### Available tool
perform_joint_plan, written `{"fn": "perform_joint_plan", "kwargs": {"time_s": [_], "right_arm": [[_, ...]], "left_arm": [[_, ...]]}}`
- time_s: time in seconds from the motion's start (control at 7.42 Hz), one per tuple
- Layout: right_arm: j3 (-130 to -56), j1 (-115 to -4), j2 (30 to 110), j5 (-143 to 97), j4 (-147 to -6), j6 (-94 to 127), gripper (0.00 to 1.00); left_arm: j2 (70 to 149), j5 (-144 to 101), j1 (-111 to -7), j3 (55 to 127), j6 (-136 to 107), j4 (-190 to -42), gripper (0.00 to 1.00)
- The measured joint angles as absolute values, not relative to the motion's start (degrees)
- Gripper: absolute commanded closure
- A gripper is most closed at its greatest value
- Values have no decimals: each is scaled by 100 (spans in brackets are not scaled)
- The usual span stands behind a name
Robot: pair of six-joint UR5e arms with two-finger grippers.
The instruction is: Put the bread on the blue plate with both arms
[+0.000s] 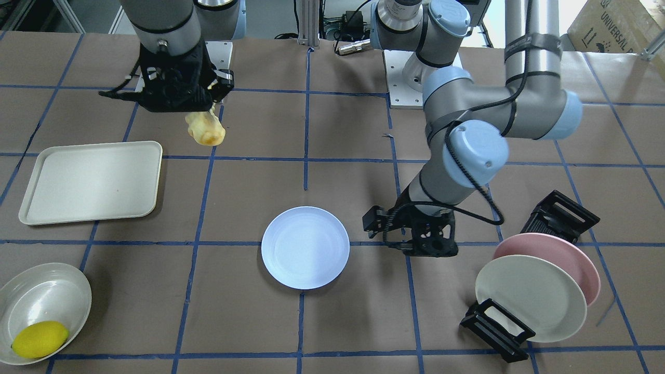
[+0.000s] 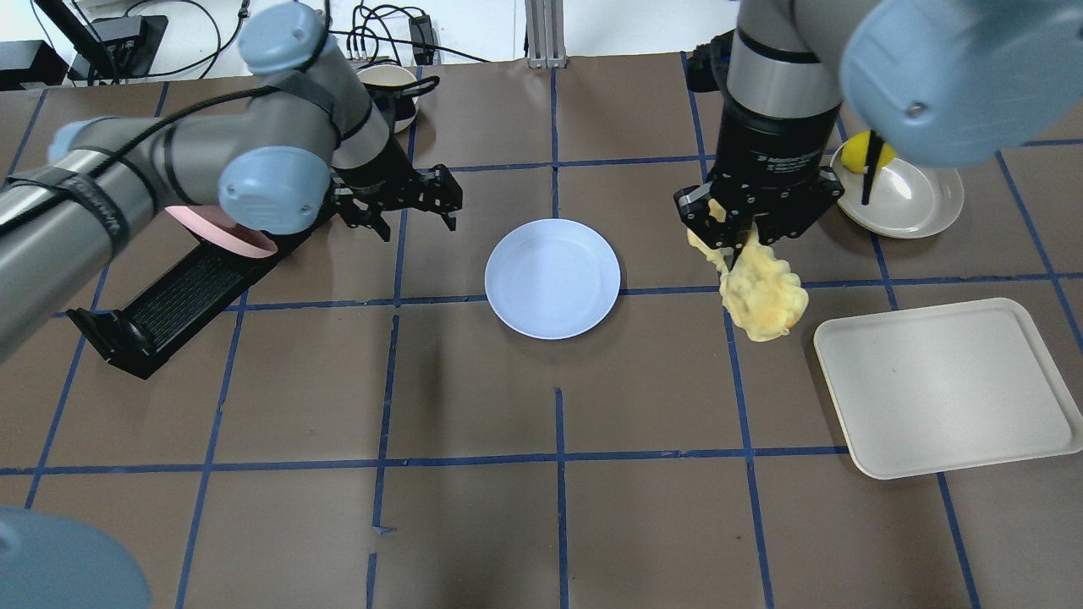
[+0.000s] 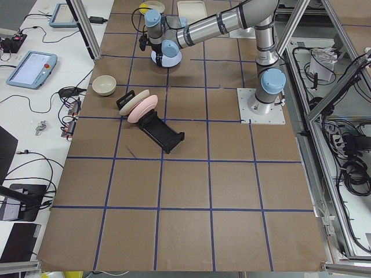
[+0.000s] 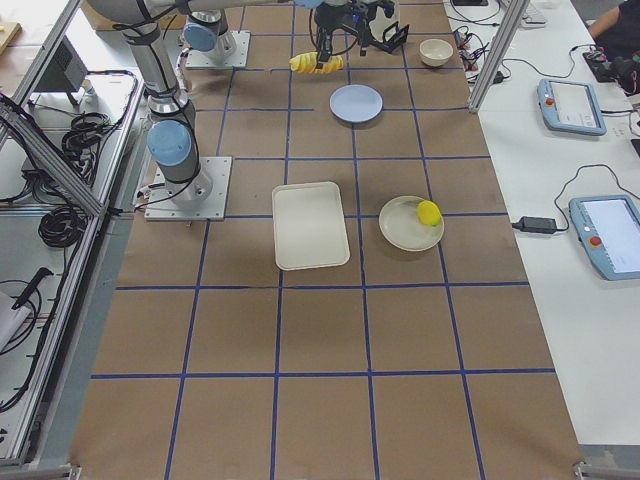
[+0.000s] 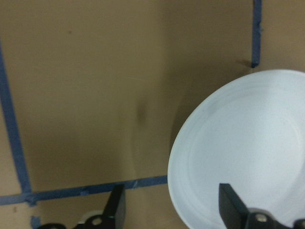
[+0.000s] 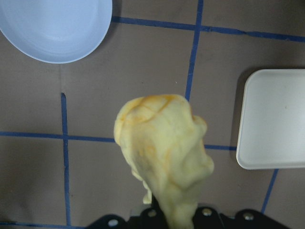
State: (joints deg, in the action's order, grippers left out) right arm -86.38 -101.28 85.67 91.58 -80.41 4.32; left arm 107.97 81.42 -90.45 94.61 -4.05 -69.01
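**A:** Where is the long, pale-yellow, bumpy-topped bread (image 2: 761, 292)?

**B:** It hangs from the black two-finger right gripper (image 2: 734, 241), whose fingers are clamped on its upper end. Its golden-brown lower end points down, clear of the brown paper-covered table (image 2: 474, 406). Take the overhead view as a dial centred on the round, shallow, pale-blue plate (image 2: 552, 279). The bread is then at three o'clock, apart from the rim.

**A:** And the plate itself?

**B:** It lies flat on the table, between the two arms.

**A:** The other arm?

**B:** The black left gripper (image 2: 420, 220) sits at ten o'clock, near the plate's rim, with its fingers spread apart and holding nothing. In its wrist view one fingertip (image 5: 233, 207) overlaps the plate's edge.

**A:** What else is around?

**B:** An off-white rectangular tray (image 2: 939, 389) is at four o'clock, near the bread's lower end. At two o'clock an off-white bowl (image 2: 922, 203) holds a smooth bright-yellow lemon (image 2: 863, 152), partly hidden behind the right arm. At nine o'clock a black slotted rack (image 2: 169, 313) holds a round pink plate (image 1: 566, 259) and a round off-white plate (image 1: 530, 298) on edge, tilted.
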Motion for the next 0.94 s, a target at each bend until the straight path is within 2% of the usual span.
{"fn": "perform_joint_plan", "kwargs": {"time_s": [0.54, 0.81, 0.94], "right_arm": [[-8276, -11100, 6758, 9134, -9971, 826, 77], [-7927, -11147, 5950, 9148, -10484, 840, 75], [-7719, -11148, 5636, 9152, -10619, 838, 68]], "left_arm": [[9478, 8865, -8554, 8950, -169, -8816, 0], [9369, 8928, -8583, 8396, -152, -9515, 0], [9440, 8932, -8585, 8187, -124, -9654, 0]]}}
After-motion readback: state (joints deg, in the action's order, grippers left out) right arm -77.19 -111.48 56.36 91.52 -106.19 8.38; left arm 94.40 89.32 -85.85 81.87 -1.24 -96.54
